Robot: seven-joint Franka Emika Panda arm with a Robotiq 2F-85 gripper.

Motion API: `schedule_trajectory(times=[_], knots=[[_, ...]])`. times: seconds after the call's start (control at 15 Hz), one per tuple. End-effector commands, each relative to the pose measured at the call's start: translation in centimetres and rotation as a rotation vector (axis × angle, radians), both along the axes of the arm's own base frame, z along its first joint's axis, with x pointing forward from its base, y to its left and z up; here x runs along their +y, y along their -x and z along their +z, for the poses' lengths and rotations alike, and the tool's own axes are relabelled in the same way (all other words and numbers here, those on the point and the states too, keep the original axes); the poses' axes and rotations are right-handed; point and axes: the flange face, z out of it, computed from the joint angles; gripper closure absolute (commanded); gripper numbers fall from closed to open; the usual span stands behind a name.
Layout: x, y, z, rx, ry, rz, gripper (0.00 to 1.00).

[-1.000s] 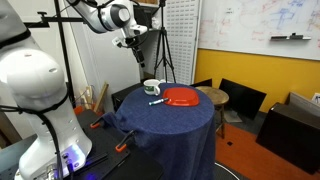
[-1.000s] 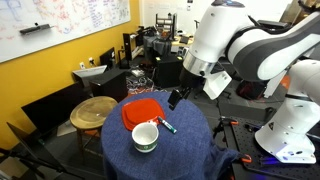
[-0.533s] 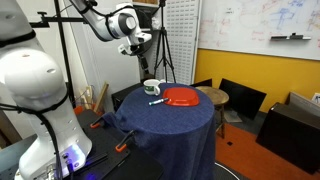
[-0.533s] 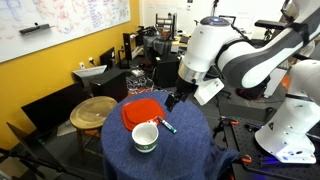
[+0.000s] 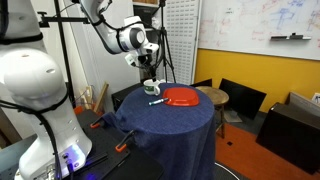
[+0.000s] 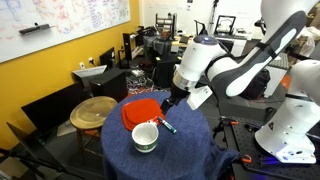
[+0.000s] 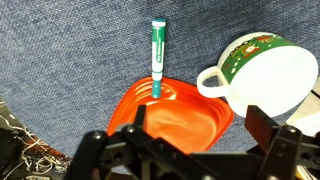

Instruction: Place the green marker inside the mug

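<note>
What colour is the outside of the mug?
The mug is white outside with a green band and small red motifs; clearest in the wrist view.

Red plate (image 7: 178,118) and mug (image 7: 268,68) beside green marker (image 7: 157,57)

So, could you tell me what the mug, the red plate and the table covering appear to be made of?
The mug: probably glazed ceramic, smooth white inside, printed green band.
The red plate: likely plastic, glossy with soft highlights.
The table covering: woven blue fabric, matte, visible weave.
</note>
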Motion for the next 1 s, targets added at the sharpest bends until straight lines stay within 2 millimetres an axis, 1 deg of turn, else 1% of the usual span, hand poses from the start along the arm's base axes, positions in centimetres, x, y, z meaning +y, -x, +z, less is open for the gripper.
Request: schedule_trajectory(times=[0.0, 0.33, 0.67, 0.93], knots=[[-0.4, -0.5, -2.3, -0.023, -0.039, 0.006, 0.0], [-0.5, -0.4, -5.4, 0.018, -0.058, -0.005, 0.0], [-1.4, -0.5, -7.5, 0.071, -0.052, -0.044, 0.0], [-2.4, -1.5, -9.0, 0.075, -0.059, -0.055, 0.0]])
